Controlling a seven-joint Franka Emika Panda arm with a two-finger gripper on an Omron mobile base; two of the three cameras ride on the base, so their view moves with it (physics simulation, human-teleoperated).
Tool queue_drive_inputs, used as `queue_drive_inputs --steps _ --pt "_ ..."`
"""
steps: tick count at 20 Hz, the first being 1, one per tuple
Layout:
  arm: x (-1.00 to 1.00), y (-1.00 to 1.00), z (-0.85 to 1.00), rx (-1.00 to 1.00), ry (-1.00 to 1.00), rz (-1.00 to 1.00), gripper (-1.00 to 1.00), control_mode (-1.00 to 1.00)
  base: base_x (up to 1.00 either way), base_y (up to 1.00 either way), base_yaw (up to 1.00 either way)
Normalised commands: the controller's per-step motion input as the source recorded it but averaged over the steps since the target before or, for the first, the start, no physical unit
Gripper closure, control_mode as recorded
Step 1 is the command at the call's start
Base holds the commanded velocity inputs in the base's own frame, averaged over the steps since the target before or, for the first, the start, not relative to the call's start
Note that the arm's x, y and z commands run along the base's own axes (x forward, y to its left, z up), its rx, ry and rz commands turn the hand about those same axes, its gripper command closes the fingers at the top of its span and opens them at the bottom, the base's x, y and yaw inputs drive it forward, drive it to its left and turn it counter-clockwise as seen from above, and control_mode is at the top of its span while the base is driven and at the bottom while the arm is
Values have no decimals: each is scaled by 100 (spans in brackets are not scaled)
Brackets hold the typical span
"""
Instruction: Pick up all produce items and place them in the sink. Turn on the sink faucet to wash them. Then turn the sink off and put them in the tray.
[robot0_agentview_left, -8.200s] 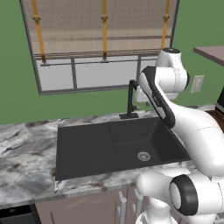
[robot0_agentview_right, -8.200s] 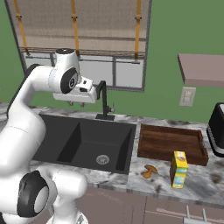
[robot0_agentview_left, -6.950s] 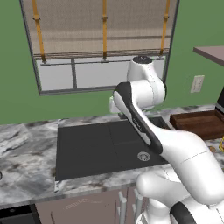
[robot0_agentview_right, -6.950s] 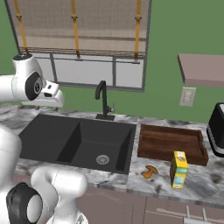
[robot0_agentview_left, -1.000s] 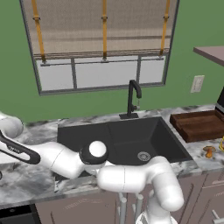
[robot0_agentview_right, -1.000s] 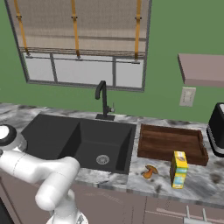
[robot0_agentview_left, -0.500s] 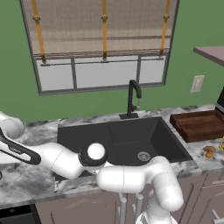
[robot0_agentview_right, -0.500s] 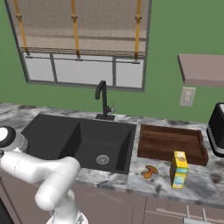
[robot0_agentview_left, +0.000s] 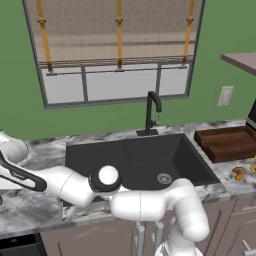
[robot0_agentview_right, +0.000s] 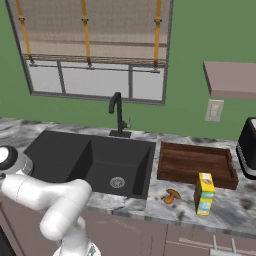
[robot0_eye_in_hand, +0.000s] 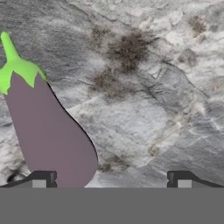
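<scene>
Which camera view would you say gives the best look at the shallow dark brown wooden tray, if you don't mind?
The right base view: the shallow dark brown wooden tray shows whole there, rim and floor, right of the black sink. The left base view catches it cut off at the picture's right edge. The hand view looks at marbled counter and a purple eggplant instead.
</scene>
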Motion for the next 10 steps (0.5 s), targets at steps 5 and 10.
queue_drive_inputs --steps 5,10 --pt "14 27 -12 -1 0 0 -100 -100 0 0 0" --pt "9 24 -5 0 0 0 -100 -100 0 0 0"
